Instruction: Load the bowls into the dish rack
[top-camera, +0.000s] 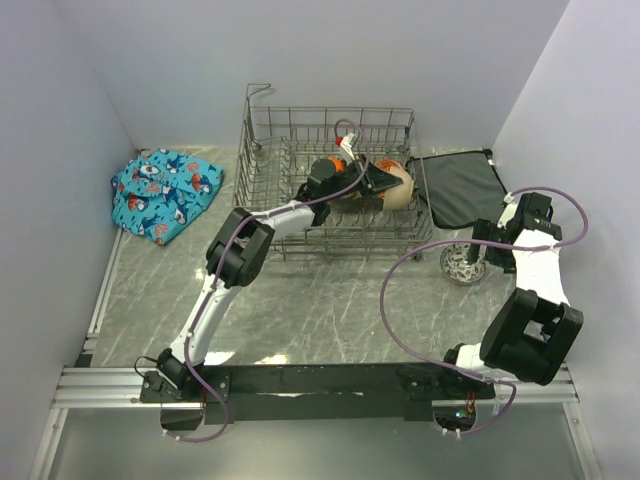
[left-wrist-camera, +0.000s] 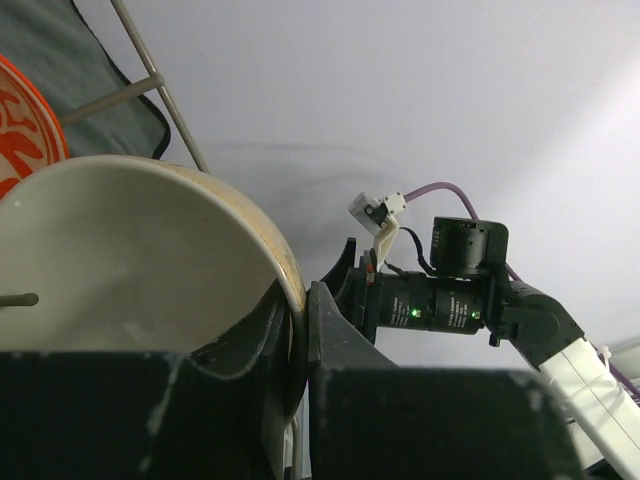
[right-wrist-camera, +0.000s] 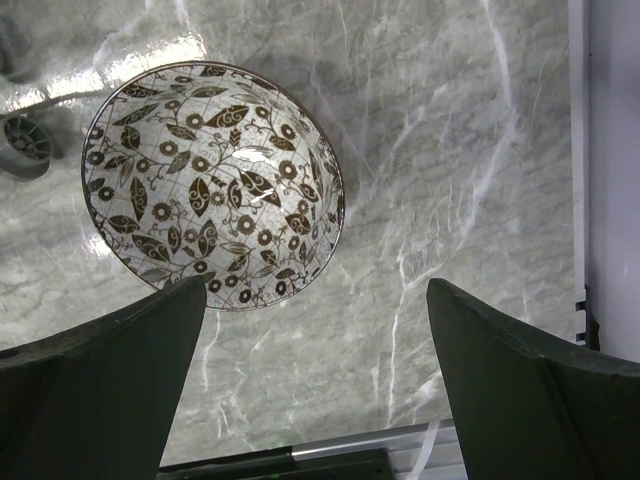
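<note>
The grey wire dish rack (top-camera: 298, 128) stands at the back middle of the table. Inside it my left gripper (top-camera: 383, 180) is shut on the rim of a plain cream bowl (top-camera: 401, 187), held on edge. In the left wrist view the rim of the cream bowl (left-wrist-camera: 130, 260) is pinched between the fingers of my left gripper (left-wrist-camera: 303, 330). An orange-red patterned bowl (left-wrist-camera: 22, 120) stands just behind it. A black-and-white patterned bowl (top-camera: 462, 263) sits on the table right of the rack. My right gripper (top-camera: 482, 244) hovers open above that bowl (right-wrist-camera: 210, 185), its fingers (right-wrist-camera: 110, 380) apart from it.
A flat dark grey mat (top-camera: 456, 186) lies right of the rack. A blue patterned cloth bundle (top-camera: 165, 192) lies at the back left. White walls close in the table on three sides. A metal rail (top-camera: 300, 385) runs along the near edge.
</note>
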